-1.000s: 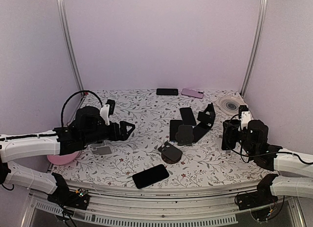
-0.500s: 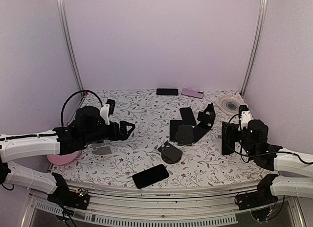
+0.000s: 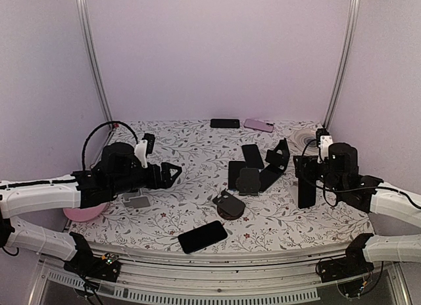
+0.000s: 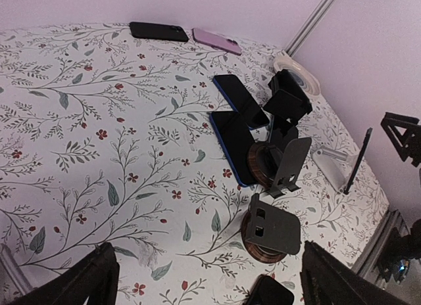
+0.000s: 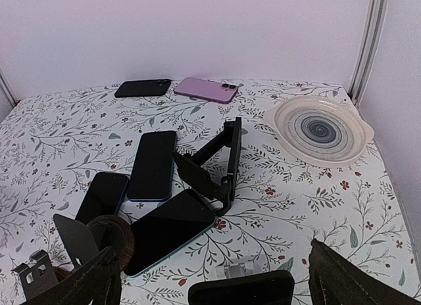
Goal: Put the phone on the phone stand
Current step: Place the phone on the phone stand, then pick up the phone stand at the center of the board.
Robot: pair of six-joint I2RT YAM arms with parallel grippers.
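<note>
The phone stands upright on the pale phone stand at the near right of the flower-patterned desk. The left wrist view shows it edge-on, leaning back against the stand. In the top view it reads only as a dark upright slab. The right tool is released: the right wrist view shows its fingers spread wide, with the top edge of the phone low between them and a clear gap on each side. The left tool hovers over the left half of the desk, jaws spread, with nothing between them. At the centre of the desk, the right wrist view separates three flat dark handsets beside a black folding stand. The left wrist view shows two round-based stands just near of them. Along the far edge lie a black handset and a pink handset, with a ringed plate in the far right corner. Only the top view shows the pink bowl under the left arm. It also shows in full a black handset lying flat at the near edge, of which the left wrist view catches only a corner.
</note>
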